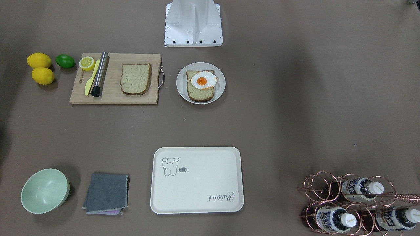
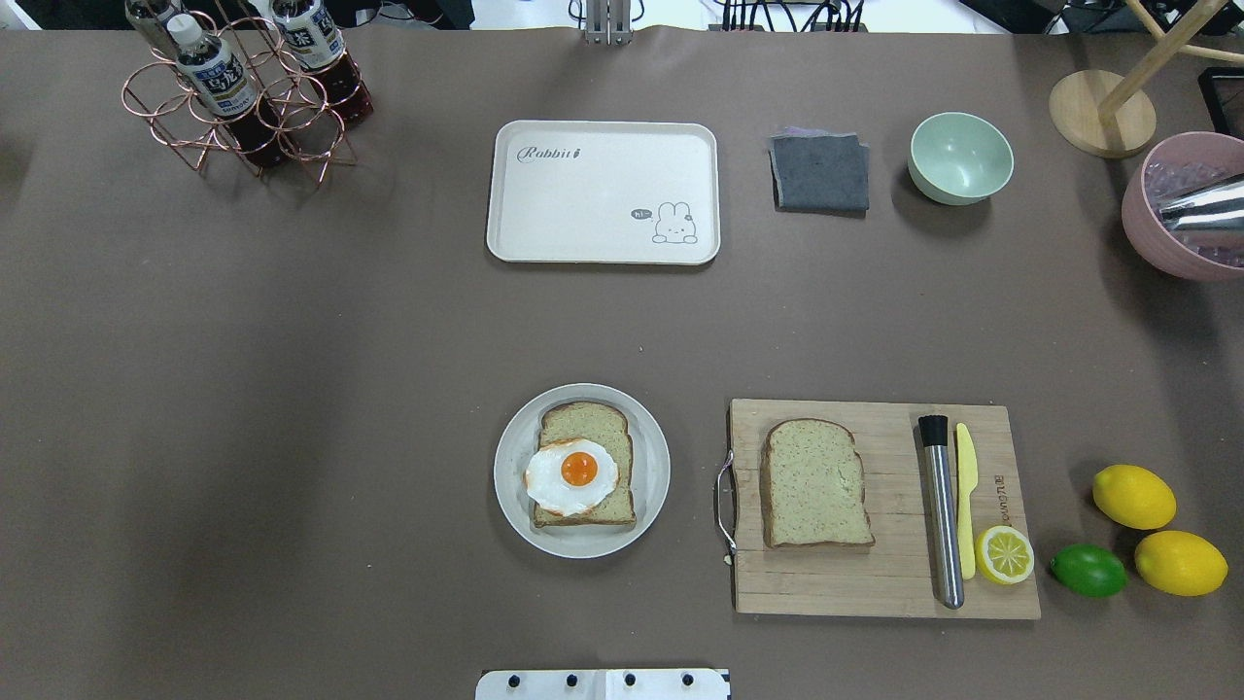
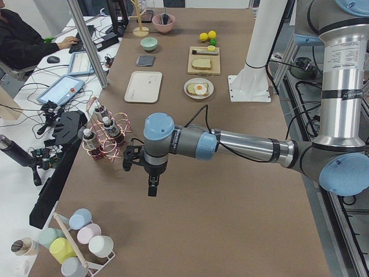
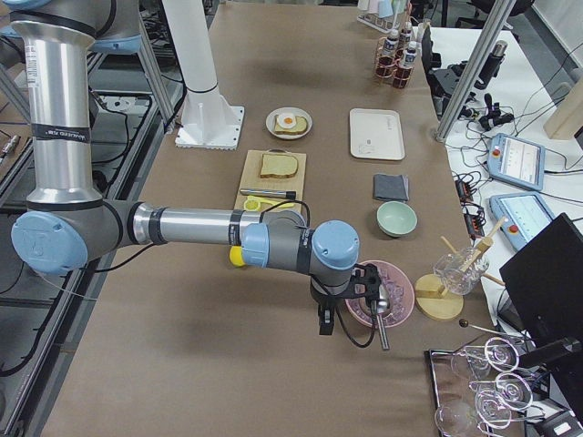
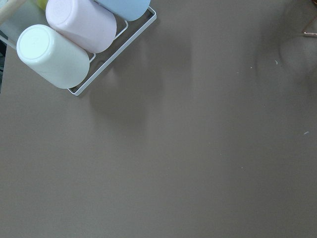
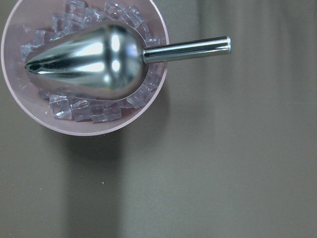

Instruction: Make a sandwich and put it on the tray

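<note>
From across the table, one speckled tan bread slice (image 1: 200, 94) lies on the round white plate (image 1: 181, 83) under the white fried egg (image 1: 203, 80). The other speckled slice (image 1: 136, 79) is on the wooden cutting board (image 1: 111, 95), and the large cream rectangular tray (image 1: 203, 183) lies well apart from both. From the left end the left gripper (image 3: 152, 189) hangs near the copper wire bottle rack (image 3: 109, 135), and from the right end the right gripper (image 4: 324, 323) hangs beside the pink ice bowl (image 4: 405, 284); I cannot tell whether either's fingers are apart.
</note>
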